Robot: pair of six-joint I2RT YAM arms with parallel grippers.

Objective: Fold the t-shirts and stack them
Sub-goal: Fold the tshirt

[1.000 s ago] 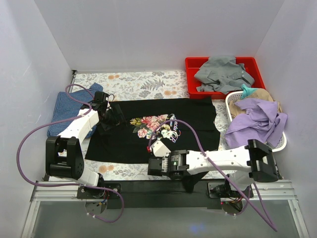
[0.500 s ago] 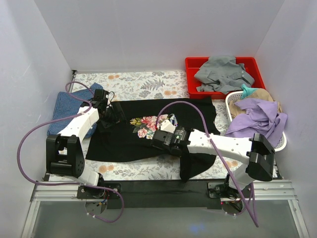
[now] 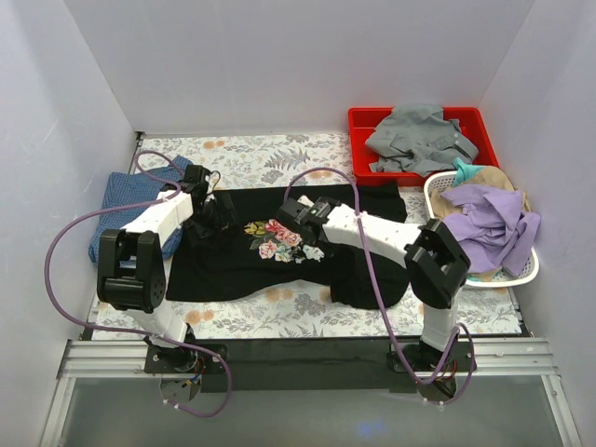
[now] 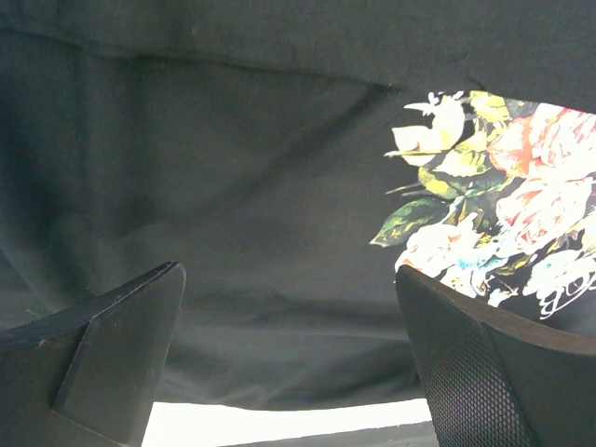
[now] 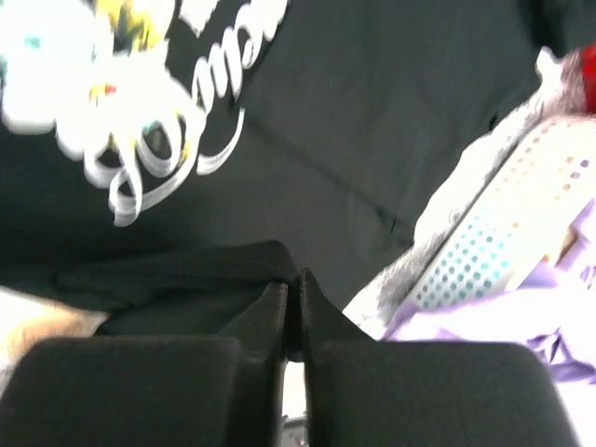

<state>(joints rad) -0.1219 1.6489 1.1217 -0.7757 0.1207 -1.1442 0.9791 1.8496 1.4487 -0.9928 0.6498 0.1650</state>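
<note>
Across the surface [image 3: 279,149] the black t-shirt [image 3: 214,270], pinched by the right gripper [image 5: 291,279], is still mostly spread out; left gripper [image 4: 287,279] is held apart

The floral-covered table [image 3: 261,154] carries the black t-shirt [image 3: 223,265], blue t-shirt [image 3: 116,200], red bin [image 3: 354,140] and white basket [image 3: 436,186].

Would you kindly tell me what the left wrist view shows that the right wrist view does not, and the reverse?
Only the left wrist view shows the left gripper, its jaws wide apart above smooth, flat cloth. Only the right wrist view shows the right gripper, shut with a fold of dark cloth bunched at its tips. It alone also shows the white basket and the purple cloth beside it. Both views share the black t-shirt and its flower print, sharp on the left and blurred on the right.
</note>
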